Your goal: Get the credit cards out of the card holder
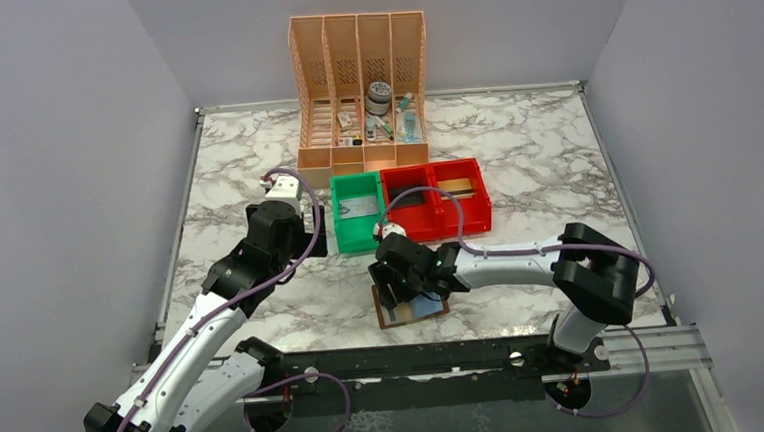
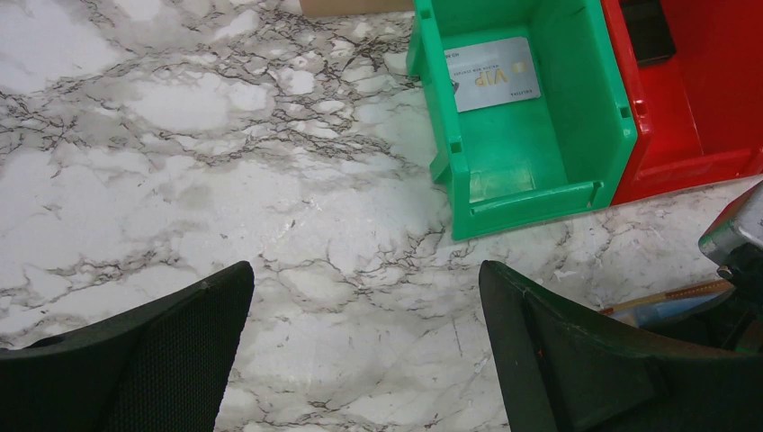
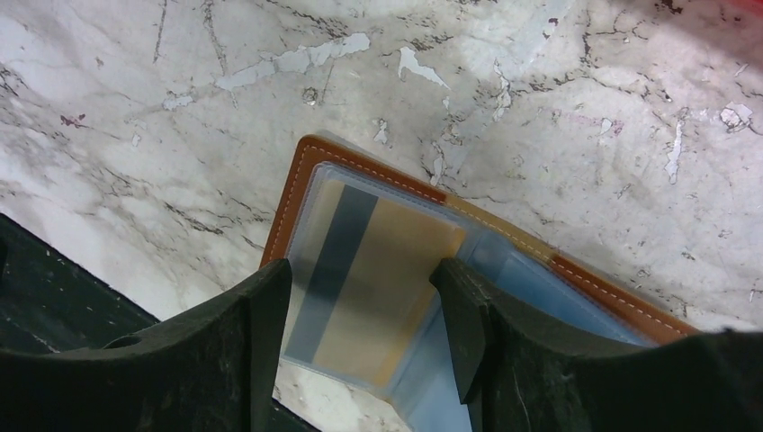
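The brown card holder (image 1: 411,310) lies open on the marble near the front edge, its clear sleeves facing up. A tan card with a dark stripe (image 3: 387,270) sits in the top sleeve, inside the stitched brown rim (image 3: 297,193). My right gripper (image 3: 362,274) hovers right over it, open, one finger on each side of that sleeve, with a gap at the left finger. A grey card (image 2: 493,74) lies in the green bin (image 2: 540,162). My left gripper (image 2: 366,274) is wide open over bare marble, left of the green bin, holding nothing.
A red bin (image 1: 437,198) stands beside the green bin (image 1: 356,213), with a tan card-like piece (image 1: 461,185) and a dark object inside. A peach file organiser (image 1: 360,87) with small items stands behind them. Grey walls close in the table on three sides.
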You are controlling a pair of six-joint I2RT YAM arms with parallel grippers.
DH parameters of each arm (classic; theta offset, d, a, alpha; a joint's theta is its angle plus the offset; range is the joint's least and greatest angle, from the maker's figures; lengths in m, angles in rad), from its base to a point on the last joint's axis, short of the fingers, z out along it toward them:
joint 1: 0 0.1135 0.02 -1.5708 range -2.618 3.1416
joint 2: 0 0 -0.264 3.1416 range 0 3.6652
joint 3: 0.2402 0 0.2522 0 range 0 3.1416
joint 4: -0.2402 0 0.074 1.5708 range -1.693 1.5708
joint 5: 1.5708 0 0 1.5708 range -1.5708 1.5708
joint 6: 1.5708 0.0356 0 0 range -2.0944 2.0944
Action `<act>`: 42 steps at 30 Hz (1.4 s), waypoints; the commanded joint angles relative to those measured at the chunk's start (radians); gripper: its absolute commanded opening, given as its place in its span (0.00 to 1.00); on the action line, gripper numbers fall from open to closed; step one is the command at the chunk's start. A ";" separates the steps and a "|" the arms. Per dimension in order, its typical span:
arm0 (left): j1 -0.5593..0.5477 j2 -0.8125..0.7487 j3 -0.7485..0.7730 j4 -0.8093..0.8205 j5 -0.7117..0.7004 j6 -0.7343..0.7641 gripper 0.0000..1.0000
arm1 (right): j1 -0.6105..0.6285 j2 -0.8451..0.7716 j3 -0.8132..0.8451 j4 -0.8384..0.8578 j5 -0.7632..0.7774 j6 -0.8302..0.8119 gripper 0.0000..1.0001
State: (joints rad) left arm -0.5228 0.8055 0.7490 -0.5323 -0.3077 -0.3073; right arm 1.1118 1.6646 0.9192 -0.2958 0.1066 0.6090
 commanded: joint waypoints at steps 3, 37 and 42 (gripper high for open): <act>0.007 0.000 -0.011 0.016 -0.008 0.005 0.99 | 0.006 0.033 -0.027 -0.038 0.065 0.033 0.65; 0.006 -0.054 -0.153 0.247 0.593 -0.298 0.91 | -0.064 -0.051 -0.184 0.224 -0.140 0.061 0.57; -0.035 -0.107 -0.290 0.338 0.636 -0.424 0.85 | -0.087 -0.101 -0.269 0.296 -0.145 0.112 0.54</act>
State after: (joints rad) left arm -0.5270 0.7490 0.5465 -0.3218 0.1810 -0.5785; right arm 1.0374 1.5684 0.7303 -0.0406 -0.0143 0.6701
